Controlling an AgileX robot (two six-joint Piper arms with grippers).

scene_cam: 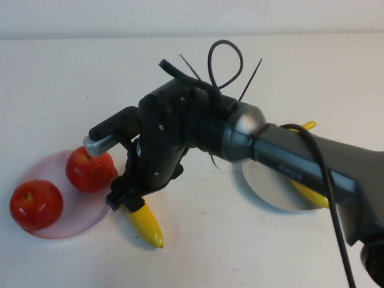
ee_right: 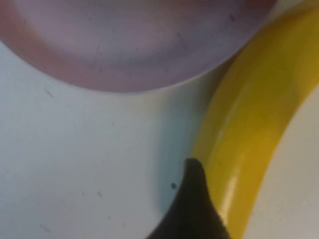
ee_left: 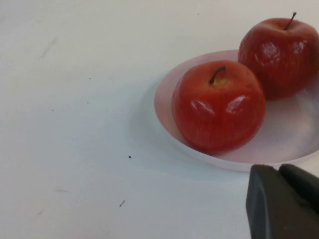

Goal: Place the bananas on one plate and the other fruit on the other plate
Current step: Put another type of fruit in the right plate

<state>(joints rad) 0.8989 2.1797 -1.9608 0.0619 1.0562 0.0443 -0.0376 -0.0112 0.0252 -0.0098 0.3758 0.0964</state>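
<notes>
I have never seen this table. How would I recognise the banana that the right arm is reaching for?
Find the pale pink plate holding two red apples. Just beside its rim, the banana lies on the table, under the right gripper. The second banana lies on the grey-blue plate.

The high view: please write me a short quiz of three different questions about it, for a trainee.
1. True or false: both red apples lie on the pink plate.
2. Where is the right gripper? A) over the grey-blue plate B) down at the banana on the table beside the pink plate
3. Fill in: the second banana lies on the ____ plate.

Key: 1 true; 2 B; 3 grey-blue. The left gripper shows only in its wrist view, near the pink plate.
</notes>
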